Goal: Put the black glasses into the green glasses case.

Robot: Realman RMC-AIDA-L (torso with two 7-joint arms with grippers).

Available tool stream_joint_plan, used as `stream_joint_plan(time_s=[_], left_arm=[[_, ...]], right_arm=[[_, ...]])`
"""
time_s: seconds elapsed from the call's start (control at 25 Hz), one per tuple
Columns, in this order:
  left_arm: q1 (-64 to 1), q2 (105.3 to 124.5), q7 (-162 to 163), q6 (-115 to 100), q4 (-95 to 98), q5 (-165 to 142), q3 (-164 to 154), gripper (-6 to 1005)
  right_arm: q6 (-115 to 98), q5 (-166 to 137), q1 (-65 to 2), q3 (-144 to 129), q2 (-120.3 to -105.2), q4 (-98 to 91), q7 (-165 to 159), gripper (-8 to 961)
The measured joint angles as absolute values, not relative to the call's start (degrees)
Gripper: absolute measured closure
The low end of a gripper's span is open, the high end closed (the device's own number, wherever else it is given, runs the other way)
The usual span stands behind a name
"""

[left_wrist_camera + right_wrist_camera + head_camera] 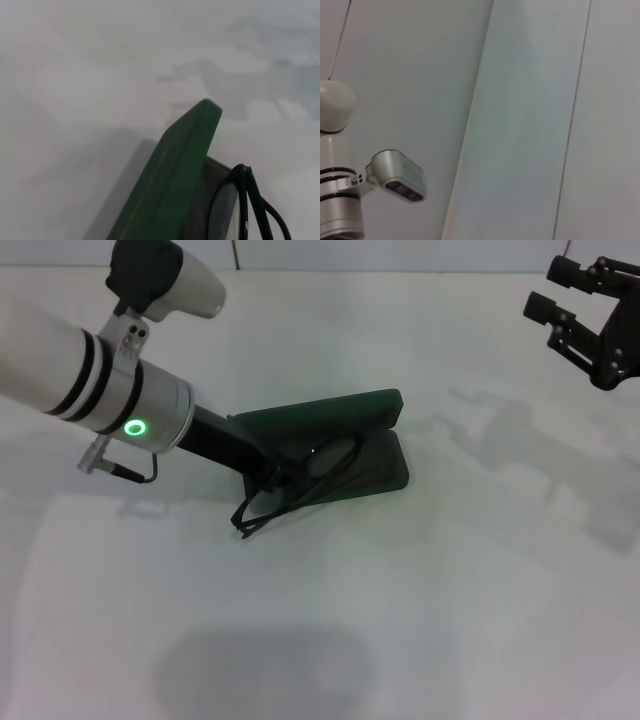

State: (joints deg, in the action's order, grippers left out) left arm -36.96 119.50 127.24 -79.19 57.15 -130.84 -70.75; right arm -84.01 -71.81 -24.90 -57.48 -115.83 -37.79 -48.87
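Now black glasses (300, 485) at left end effector (262, 477).

black glasses (300, 485) half inside open green glasses case (330, 420)

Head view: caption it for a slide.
Left end effector at the open green glasses case, black glasses partly inside, temples overhanging.

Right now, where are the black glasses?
In the head view the black glasses lie half inside the open green glasses case at mid-table, temple arms hanging over its near-left edge, right at the tip of the left gripper.
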Motion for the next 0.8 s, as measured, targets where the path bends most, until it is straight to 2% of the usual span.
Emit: stream_joint_plan(time_s=[0.8], left_arm=[[-37.9,119.74,119.3,-67.9,59.5,-131.4,-81.0,848]], right_arm=[[-84.6,-71.2,-24.3,-57.4,-115.92,-37.1,-47.6,590]])
